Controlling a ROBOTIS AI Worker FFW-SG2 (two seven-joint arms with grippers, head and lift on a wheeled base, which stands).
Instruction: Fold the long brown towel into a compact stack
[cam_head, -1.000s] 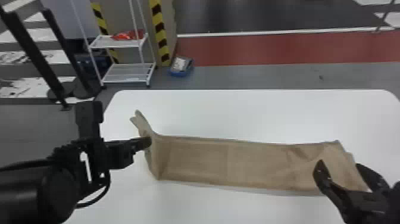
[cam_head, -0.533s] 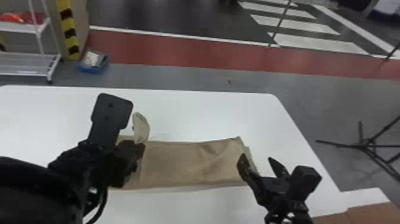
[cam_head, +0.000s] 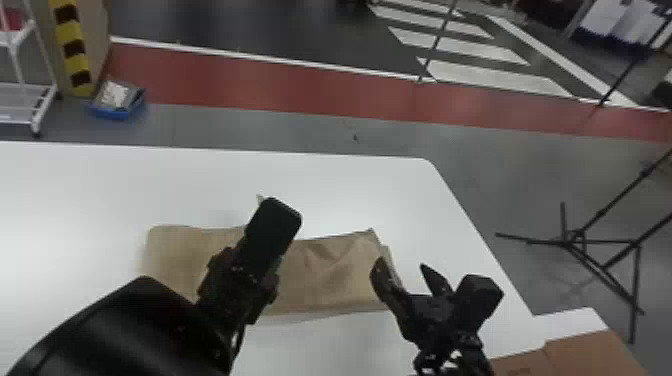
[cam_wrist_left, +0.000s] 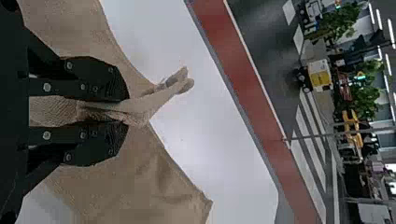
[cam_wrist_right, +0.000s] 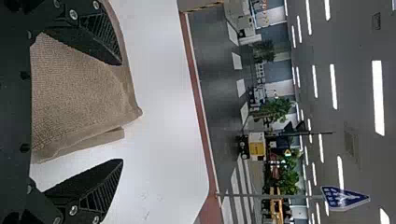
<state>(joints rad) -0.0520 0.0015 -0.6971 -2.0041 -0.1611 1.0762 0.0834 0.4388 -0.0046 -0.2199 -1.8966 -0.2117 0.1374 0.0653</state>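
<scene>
Looking soft and light, the towel (cam_head: 325, 275), just inside the table's (cam_head: 360, 185) right edge, is pinched tight by the left gripper (cam_wrist_left: 127, 112) and best taken at its right end by the right gripper (cam_wrist_right: 122, 112), wide open and empty.

white table (cam_head: 350, 187) — brown towel (cam_head: 335, 285) on it

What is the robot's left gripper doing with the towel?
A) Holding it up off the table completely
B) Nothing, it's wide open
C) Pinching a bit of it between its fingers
C: the left gripper has its two fingers closed on a fold of the towel, while the rest lies on the table.
</scene>
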